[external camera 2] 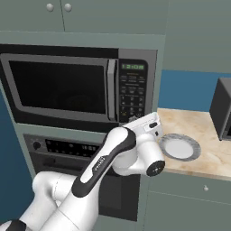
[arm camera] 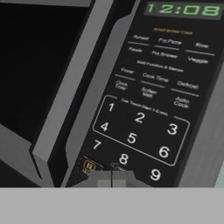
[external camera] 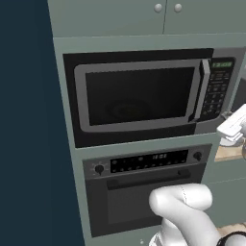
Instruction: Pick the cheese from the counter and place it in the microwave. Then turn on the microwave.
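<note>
The microwave (arm camera: 131, 87) keypad's green display (arm camera: 183, 9) is reading "12:08" in the hand view, and its number pad (arm camera: 138, 129) is showing 1, 2, 3, 4, 5, 6, 7, 8 and 9 in white. Small white labels above the digits are partly resolving: "Cook Time", "Defrost", "Auto Cook", "Power" and "Veggie" are coming through, the rest staying too blurred. Lettering on the robot's forearm (external camera 2: 100, 166) in the right base view is appearing too small to read.
</note>
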Controlling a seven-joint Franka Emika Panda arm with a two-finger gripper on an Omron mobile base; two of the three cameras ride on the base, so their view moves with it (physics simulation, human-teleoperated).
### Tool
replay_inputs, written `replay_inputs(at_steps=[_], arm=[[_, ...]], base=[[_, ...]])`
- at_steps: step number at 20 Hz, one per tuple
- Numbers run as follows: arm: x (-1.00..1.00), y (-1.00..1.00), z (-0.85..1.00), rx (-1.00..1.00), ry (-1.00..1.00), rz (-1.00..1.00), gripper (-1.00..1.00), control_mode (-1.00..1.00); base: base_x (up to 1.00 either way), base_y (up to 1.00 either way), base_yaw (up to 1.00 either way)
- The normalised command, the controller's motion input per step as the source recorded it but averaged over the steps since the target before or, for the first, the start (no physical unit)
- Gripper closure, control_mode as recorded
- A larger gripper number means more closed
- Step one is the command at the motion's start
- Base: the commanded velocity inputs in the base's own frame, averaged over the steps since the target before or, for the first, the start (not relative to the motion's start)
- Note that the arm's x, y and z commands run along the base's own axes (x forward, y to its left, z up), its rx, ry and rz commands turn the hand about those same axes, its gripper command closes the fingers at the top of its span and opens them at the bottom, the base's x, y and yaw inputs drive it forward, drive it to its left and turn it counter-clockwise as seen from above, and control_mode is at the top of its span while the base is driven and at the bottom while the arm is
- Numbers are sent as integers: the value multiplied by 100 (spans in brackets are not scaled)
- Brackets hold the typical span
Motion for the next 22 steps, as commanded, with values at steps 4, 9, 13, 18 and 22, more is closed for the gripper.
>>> replay_inputs(at_steps=[4, 9, 13, 18, 22], arm=[[9, -1, -17, -4, 0, -3, 100, -100], [10, 0, -17, -3, 0, -2, 100, -100], [21, 0, -4, -2, 0, -2, 100, -100], [23, 0, -4, -1, 0, -2, 100, -100], [23, -8, -9, 0, 0, -1, 100, -100]], base=[[0, 0, 0], [0, 0, 0], [0, 0, 0], [0, 0, 0], [0, 0, 0]])
